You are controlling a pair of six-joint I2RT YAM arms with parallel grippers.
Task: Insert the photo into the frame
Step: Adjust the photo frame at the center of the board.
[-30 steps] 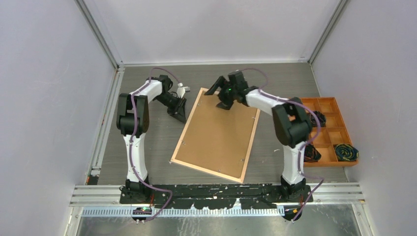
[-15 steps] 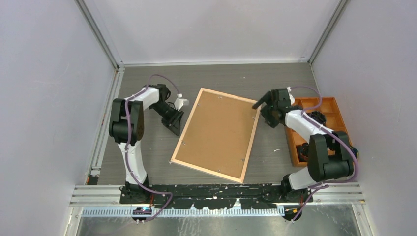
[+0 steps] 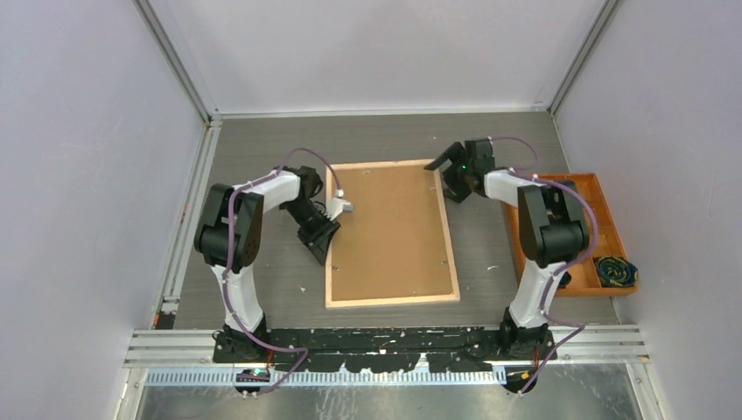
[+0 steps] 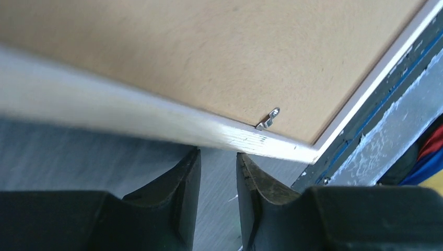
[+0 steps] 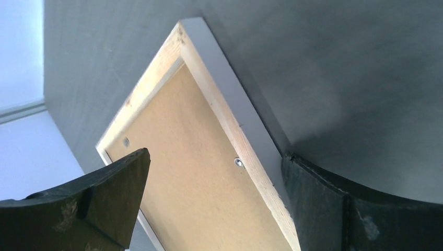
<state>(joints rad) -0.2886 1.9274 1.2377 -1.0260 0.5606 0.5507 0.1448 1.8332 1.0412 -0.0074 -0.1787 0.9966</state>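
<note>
Brown backing board point(image 3: 389, 232) faces you from above, because the frame point(image 3: 391, 301) lies with its back up, flat on the grey table point(image 3: 262, 149), between the two arms and with its sides almost parallel to the table edges. You see its light wood rim all around the board and, in the right wrist view, its white side. Your left gripper point(image 3: 320, 249) is low at the left long edge of the frame, towards the near half. In the left wrist view its fingers point(image 4: 183, 183) stand only a little apart, with nothing between them, and the frame edge passes just beyond the tips; a small metal clip point(image 4: 267, 119) sits on the board there. Your right gripper point(image 3: 448, 179) is at the far right corner of the frame, jaws spread wide and holding nothing, with the corner between them. Whether one finger touches the white side, you cannot tell. An orange tray point(image 3: 584, 178) stands at the right, apart from the frame.
</note>
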